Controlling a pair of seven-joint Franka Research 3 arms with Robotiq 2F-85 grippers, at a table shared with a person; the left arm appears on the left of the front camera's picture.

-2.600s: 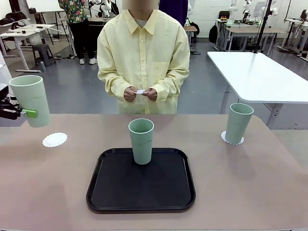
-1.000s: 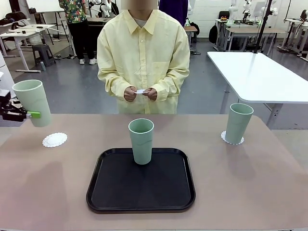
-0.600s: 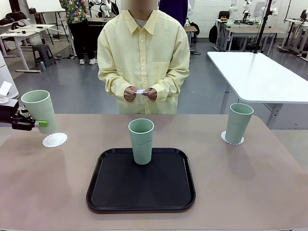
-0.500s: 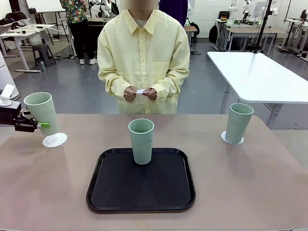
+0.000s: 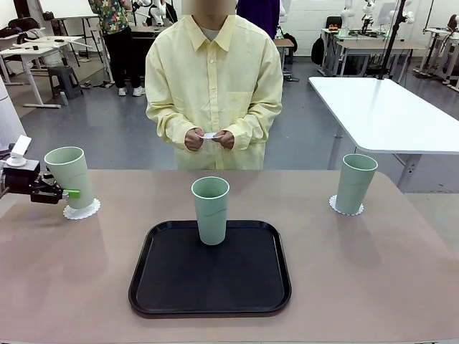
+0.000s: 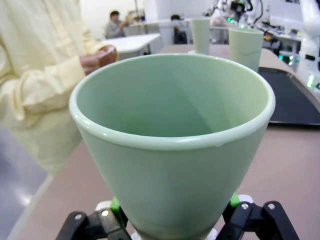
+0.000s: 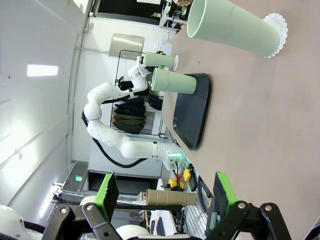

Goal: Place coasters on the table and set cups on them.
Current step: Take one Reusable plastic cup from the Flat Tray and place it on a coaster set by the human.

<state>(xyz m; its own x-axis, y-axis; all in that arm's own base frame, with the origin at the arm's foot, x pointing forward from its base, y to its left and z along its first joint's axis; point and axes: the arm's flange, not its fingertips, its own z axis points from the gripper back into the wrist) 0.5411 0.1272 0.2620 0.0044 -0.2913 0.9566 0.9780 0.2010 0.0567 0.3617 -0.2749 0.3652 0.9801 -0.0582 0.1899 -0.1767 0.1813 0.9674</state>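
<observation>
Across the beige-pink table (image 5: 373, 272), at its left side, a pale mint cup (image 5: 69, 172) (tall, tapered, handleless, smooth-rimmed) was held upright with its base at a lacy white coaster (image 5: 84, 211); whether it rested there could not be told. It was clamped low on its sides by the left gripper (image 5: 66, 192), stretched in level from the left edge. The right gripper (image 7: 165, 195) was spread wide, nothing held between its green pads — a second cup (image 7: 232, 30) was seen ahead of it on another coaster (image 7: 279, 31).
</observation>
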